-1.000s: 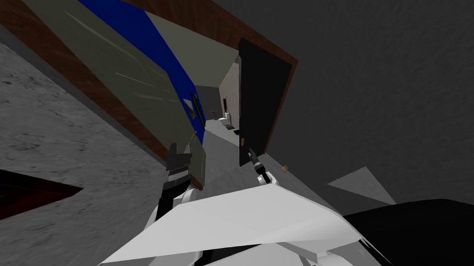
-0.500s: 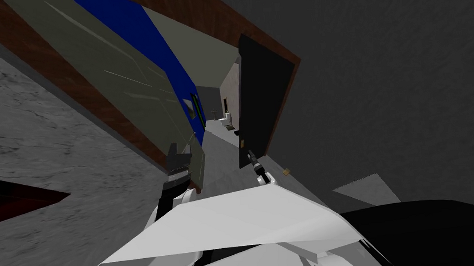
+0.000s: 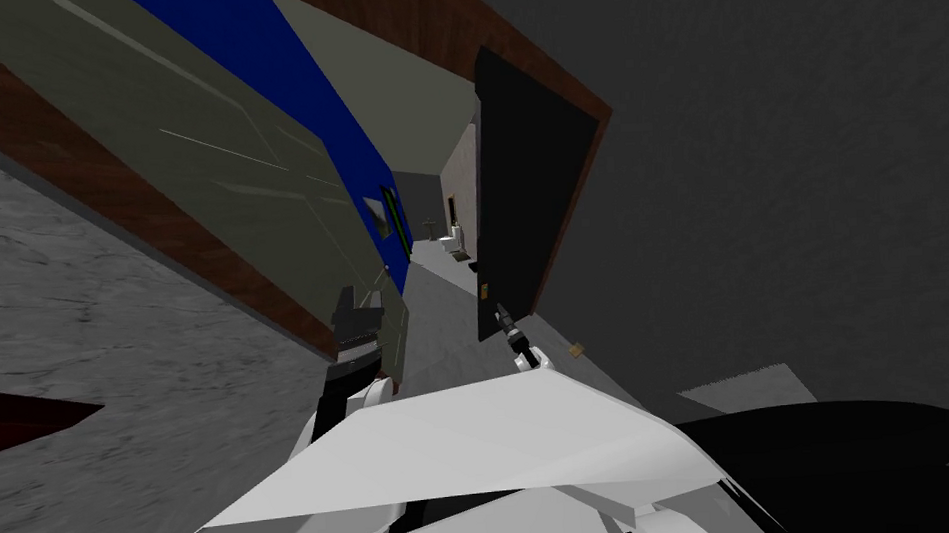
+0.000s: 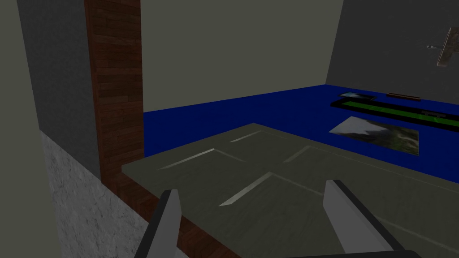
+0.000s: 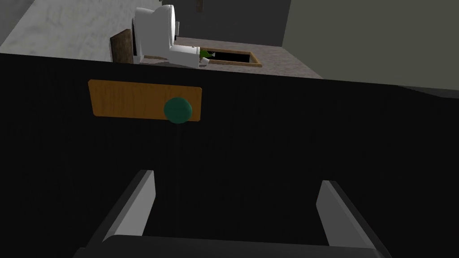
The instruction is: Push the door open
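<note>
Facing olive door (image 4: 278,179): L end effector (image 4: 253,188) released; black door (image 5: 269,134): R end effector (image 5: 237,178) released.

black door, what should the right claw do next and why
Probably ease the right claw forward against the black door, below its green knob: it stands open facing the panel, which looks only partly ajar, while the olive door by the left claw looks swung well aside.

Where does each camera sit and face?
Head view: on the head, ahead and slightly down between olive door and black door; left hand, right hand.
Left wrist view: on the left hand, facing the olive door; open fingers show.
Right wrist view: on the right hand, facing the black door's green knob; open fingers.
Shared: head and left wrist see the olive door, head and right wrist the black door.
</note>
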{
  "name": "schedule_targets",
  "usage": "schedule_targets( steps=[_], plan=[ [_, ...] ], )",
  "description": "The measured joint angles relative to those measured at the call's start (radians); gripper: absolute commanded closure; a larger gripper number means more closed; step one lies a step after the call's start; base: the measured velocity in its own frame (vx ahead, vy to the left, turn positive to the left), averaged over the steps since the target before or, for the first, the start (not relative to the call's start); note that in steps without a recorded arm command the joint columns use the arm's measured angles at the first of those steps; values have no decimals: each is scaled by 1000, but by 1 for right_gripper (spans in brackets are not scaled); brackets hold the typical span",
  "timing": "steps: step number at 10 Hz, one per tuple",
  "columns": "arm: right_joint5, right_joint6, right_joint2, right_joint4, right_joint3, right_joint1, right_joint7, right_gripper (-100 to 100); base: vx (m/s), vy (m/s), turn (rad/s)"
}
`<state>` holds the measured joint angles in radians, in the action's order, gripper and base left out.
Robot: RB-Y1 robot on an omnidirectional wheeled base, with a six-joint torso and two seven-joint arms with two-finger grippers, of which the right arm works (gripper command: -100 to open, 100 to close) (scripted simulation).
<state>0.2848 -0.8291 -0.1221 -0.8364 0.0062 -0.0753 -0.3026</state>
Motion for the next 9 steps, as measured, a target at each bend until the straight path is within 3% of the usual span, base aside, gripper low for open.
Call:
schedule_targets(
  steps=[3,9],
  plan=[
    [7,-25,0,100,-5,-41,-7,-100,116,-55,21],
    [27,-43,-5,226,-4,-87,-33,-100,98,-51,14]
  ],
)
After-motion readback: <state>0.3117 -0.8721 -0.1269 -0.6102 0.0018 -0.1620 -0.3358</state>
